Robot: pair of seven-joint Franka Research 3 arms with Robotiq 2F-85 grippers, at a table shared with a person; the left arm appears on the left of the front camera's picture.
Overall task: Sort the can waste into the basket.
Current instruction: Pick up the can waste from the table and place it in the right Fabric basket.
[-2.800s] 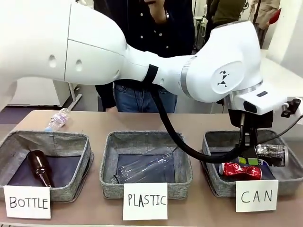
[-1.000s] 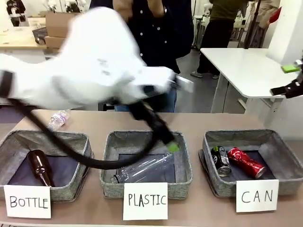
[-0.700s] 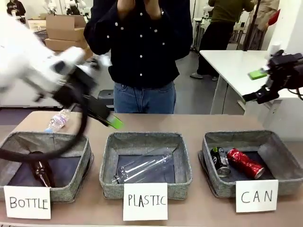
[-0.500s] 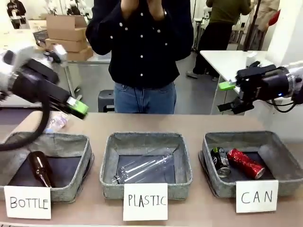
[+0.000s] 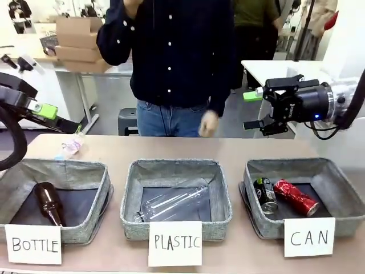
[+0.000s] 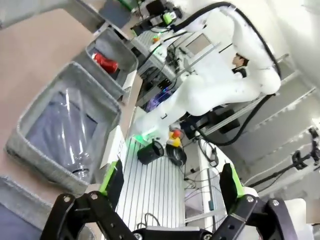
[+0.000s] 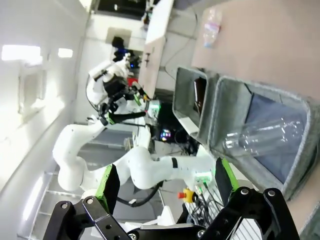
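well, tan table, basket, cardboard boxes behind

Bright, even light covers the tabletop, and shadows are soft. Above it a hand is motion-blurred. Wrist views warp at the edges; a lamp glares white.

Three white paper signs carry black hand-lettered capitals along the lower edge of the front view.

- Lower left: the left sign reads "BOTTLE". It stands on the front wall of the left basket.
- Lower centre: the centre sign reads "PLASTIC", on the centre basket.
- Lower right: the right sign reads "CAN", on the right basket.

Print on the red can and the black can is too small to read.
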